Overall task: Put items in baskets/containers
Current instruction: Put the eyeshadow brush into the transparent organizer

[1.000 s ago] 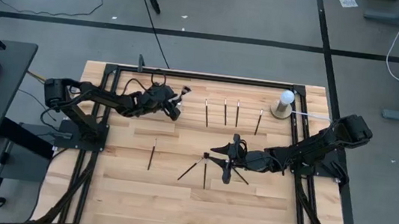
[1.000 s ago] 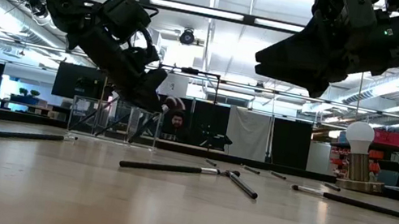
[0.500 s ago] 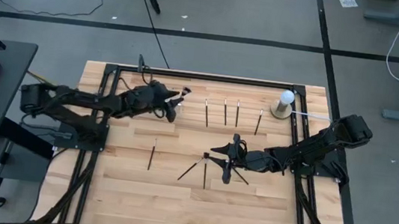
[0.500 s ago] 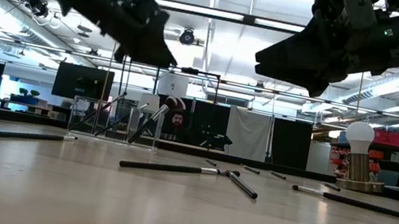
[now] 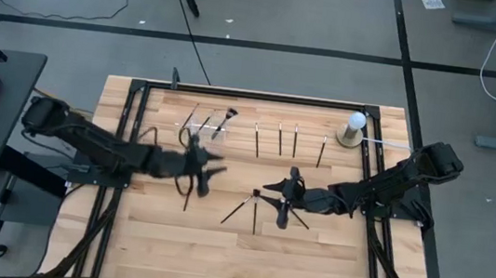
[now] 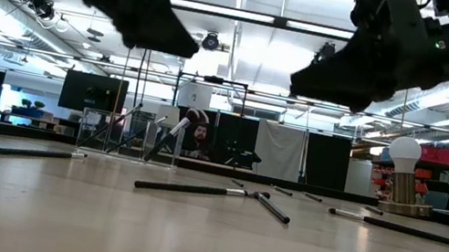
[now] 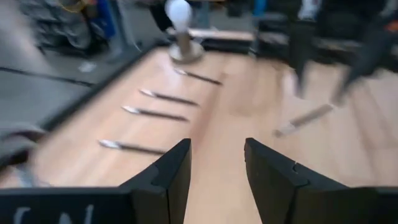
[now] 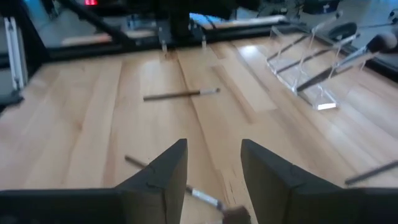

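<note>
Between brushes: reaching for the next one.
Left hand open, empty, above lone brush; right hand open, empty; holder part-filled.

High view looks straight down on the whole table. Low view sits at tabletop height, facing level across into the room. Each wrist view looks forward past its own fingers, close over the wood. All views share the scattered brushes mid-table.
</note>
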